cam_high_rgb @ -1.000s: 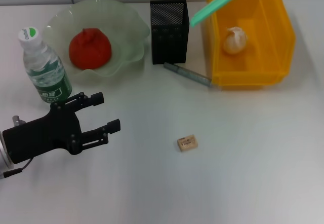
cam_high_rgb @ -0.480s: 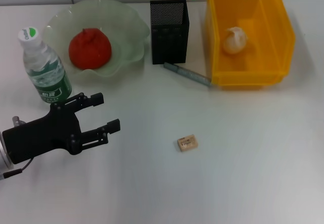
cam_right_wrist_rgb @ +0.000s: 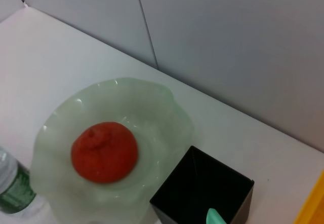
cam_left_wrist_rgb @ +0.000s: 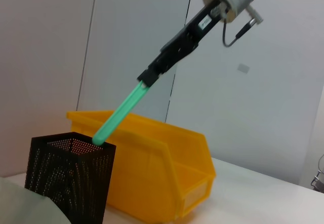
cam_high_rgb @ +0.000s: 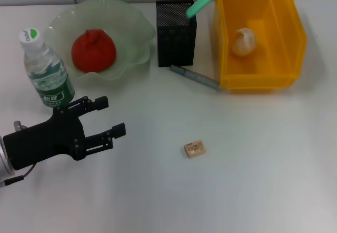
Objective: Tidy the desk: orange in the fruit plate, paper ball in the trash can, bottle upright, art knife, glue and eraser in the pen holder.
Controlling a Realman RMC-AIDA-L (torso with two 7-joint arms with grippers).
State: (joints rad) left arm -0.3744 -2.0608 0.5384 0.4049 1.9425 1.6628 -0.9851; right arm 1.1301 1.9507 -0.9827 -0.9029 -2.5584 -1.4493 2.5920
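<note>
Left side of worktop: left gripper [cam_high_rgb: 108, 118] idle, fingers spread, holding nothing. Eraser [cam_high_rgb: 195, 148] lies mid-worktop; art knife [cam_high_rgb: 196, 78] just in front of pen holder [cam_high_rgb: 176, 32]. Far side: right gripper [cam_left_wrist_rgb: 152, 74] pinches green glue stick [cam_left_wrist_rgb: 119, 112], long axis tilted, lower tip at holder's mouth, w/ trash can [cam_high_rgb: 258, 38] just beside.
</note>
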